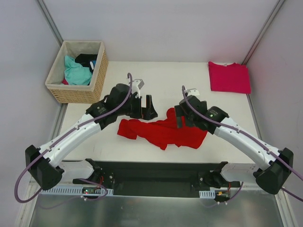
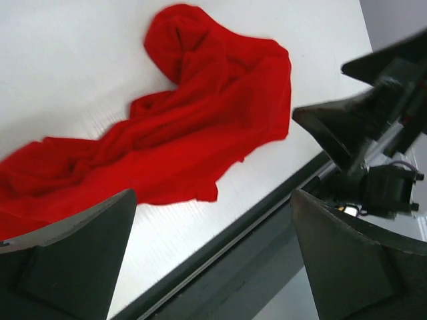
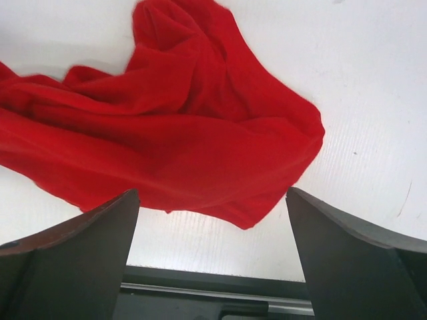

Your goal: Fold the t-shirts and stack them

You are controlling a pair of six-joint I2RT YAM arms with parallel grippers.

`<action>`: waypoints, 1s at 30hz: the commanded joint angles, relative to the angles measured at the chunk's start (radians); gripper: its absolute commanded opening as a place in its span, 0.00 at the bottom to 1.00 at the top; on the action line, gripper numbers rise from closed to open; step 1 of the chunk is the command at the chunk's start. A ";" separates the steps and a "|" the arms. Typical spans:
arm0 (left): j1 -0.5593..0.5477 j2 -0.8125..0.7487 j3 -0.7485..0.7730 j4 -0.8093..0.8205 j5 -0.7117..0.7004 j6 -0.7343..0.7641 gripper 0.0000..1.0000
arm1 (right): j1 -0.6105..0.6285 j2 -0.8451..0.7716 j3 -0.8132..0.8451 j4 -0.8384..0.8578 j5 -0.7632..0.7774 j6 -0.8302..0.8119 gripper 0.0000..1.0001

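Both arms reach inward toward mid-frame. The left hand (image 1: 149, 108) and right hand (image 1: 182, 117) are spread wide, grasping nothing, poised by the crumpled red t-shirt (image 1: 163, 132) on the bench (image 1: 161, 80). The pink t-shirt (image 1: 229, 77) lies folded at upper right. At upper left, the wicker basket (image 1: 71, 94) holds teal cloth (image 1: 75, 72) and something dark (image 1: 86, 59).

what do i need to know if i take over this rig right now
Left gripper: open, empty, by the left part of the red t-shirt.
Right gripper: open, empty, over its right part.
Red t-shirt: crumpled heap in the middle of the table, towards the near edge.
Pink t-shirt: folded flat at the far right corner.
Done: pink one folded.
Left: spread and fold the red one, stack it on the pink.
Basket, far left, holds teal and dark cloth; cannot tell whether these are shirts.
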 commanded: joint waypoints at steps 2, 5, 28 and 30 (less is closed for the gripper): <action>-0.096 -0.106 -0.177 -0.011 -0.088 -0.175 0.99 | 0.008 -0.010 -0.076 -0.005 -0.007 0.009 0.96; -0.138 -0.170 -0.304 -0.020 -0.139 -0.273 0.99 | 0.006 -0.015 -0.117 0.010 -0.038 0.015 0.96; -0.138 0.001 -0.408 -0.028 -0.447 -0.388 0.99 | 0.017 0.060 -0.301 0.134 -0.102 0.054 0.96; -0.139 -0.003 -0.414 -0.026 -0.446 -0.393 0.99 | 0.019 0.048 -0.332 0.144 -0.132 0.061 0.96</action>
